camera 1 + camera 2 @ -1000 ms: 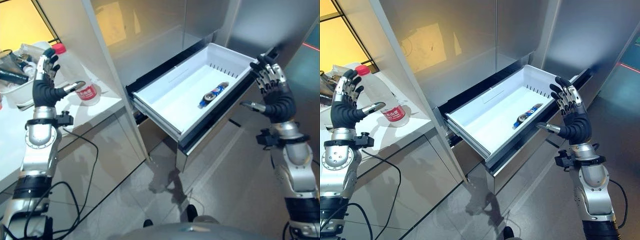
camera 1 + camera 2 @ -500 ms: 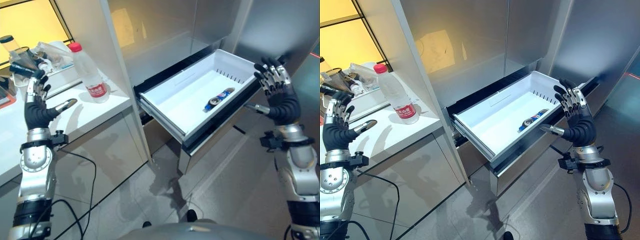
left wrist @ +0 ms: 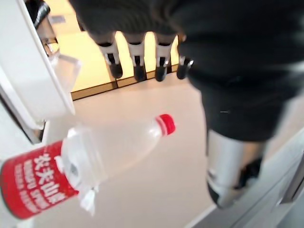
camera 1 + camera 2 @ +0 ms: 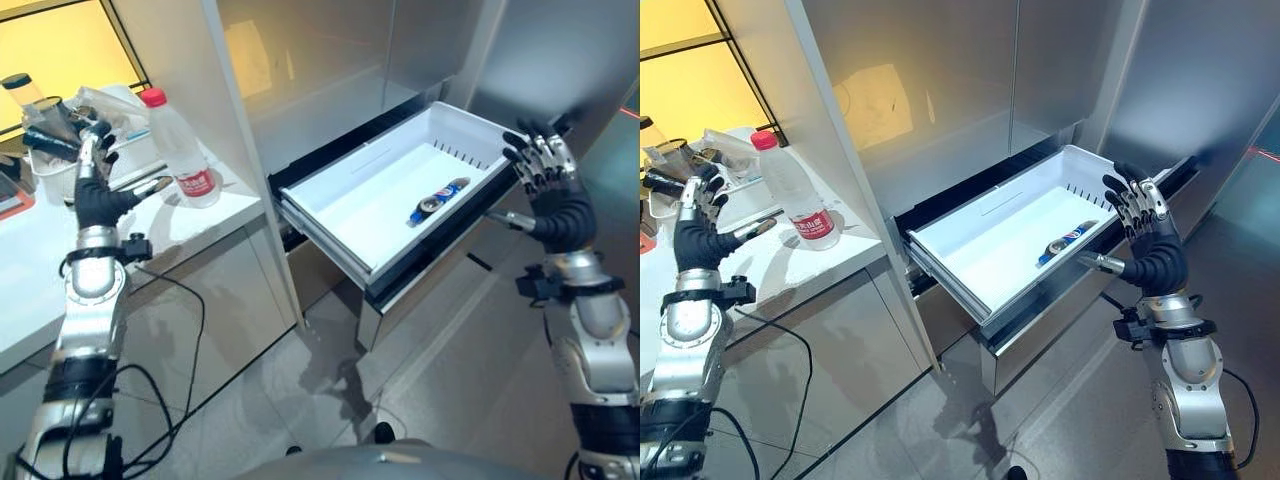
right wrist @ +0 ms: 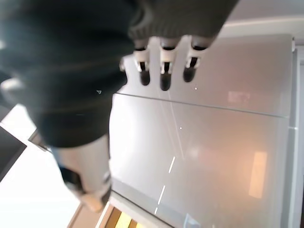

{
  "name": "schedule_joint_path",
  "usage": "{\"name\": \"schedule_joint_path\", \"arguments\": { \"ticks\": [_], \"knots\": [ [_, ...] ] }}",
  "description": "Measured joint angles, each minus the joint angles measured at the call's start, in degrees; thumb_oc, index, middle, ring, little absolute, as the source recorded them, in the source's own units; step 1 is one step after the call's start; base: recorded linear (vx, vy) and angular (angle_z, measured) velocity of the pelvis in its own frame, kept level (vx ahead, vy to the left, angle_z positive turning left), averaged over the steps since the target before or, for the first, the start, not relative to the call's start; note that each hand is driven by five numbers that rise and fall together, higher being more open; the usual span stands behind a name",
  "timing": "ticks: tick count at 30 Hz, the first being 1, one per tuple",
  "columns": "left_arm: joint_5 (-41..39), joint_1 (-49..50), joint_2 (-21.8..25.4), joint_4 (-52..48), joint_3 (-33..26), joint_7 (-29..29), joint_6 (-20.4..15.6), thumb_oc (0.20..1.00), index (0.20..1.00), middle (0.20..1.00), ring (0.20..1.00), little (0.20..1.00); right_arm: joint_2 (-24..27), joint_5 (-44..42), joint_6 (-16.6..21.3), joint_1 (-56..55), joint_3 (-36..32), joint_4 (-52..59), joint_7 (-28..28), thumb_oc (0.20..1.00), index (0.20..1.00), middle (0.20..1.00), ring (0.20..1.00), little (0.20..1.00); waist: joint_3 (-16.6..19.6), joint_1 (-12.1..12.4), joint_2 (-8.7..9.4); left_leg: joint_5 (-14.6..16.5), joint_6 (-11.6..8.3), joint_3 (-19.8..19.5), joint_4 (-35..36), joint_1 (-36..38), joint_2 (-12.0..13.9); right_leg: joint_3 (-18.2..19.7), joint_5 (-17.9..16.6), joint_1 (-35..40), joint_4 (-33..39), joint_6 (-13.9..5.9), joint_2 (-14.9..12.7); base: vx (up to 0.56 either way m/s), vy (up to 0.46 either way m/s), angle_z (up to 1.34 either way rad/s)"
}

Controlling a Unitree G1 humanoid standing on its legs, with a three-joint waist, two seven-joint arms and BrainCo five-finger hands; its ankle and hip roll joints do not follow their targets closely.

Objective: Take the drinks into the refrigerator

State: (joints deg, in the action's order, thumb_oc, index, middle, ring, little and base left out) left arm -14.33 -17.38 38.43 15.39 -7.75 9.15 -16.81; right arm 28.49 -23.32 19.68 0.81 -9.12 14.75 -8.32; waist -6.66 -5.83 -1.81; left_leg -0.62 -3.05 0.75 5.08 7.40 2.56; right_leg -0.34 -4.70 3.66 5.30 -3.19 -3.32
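Standing upright on counter [image 4: 30, 270], clear bottle [image 4: 178, 150], red cap up

A white worktop [image 4: 790, 262] runs along the left side, beside a tall silver refrigerator. A clear plastic bottle [image 4: 792, 196] with a red cap and red label stands upright on it, near its front edge. Behind the bottle, further left, sits a white tub [image 4: 60, 178] crowded with dark utensils and clear plastic. To the right, a white refrigerator drawer [image 4: 990, 240] is pulled out over the grey tiled floor [image 4: 1070, 400]. One blue-labelled drink bottle [image 4: 1063, 242] lies on its side on the drawer's bottom.
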Motion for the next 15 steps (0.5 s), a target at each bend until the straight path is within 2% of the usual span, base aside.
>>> {"name": "schedule_joint_path", "arguments": {
  "ticks": [5,11,15],
  "knots": [
    [-0.1,-5.1,2.4,3.3,2.9,0.0,0.9,1.0,1.0,1.0,1.0,1.0,0.0,-0.5,-0.4,0.0,1.0,0.1,-0.6,1.0,1.0,1.0,1.0,1.0,0.0,-1.2,0.03,0.0,0.0,0.0,0.0,-0.1,0.0,0.0,0.0,-0.1,0.0,-0.02,0.0,0.0,0.0,0.0],
    [-0.2,-9.5,4.9,8.1,6.6,-0.3,1.5,1.0,1.0,1.0,1.0,1.0,0.0,-0.5,-0.5,0.0,1.0,0.3,-0.6,1.0,1.0,1.0,1.0,1.0,0.1,-1.3,0.02,0.0,-0.01,0.1,0.0,-0.6,0.0,0.1,0.0,-0.6,0.0,-0.01,0.0,0.0,0.0,0.0],
    [-0.2,-9.6,5.3,8.7,6.6,-0.5,1.9,1.0,1.0,1.0,1.0,1.0,0.0,-0.5,-0.5,-0.2,1.0,0.5,-0.6,1.0,1.0,1.0,1.0,1.0,0.2,-1.4,0.07,0.0,-0.03,0.1,0.0,-1.1,-0.2,0.1,0.0,-1.1,-0.1,0.0,0.0,0.0,0.0,0.0]
  ]
}}
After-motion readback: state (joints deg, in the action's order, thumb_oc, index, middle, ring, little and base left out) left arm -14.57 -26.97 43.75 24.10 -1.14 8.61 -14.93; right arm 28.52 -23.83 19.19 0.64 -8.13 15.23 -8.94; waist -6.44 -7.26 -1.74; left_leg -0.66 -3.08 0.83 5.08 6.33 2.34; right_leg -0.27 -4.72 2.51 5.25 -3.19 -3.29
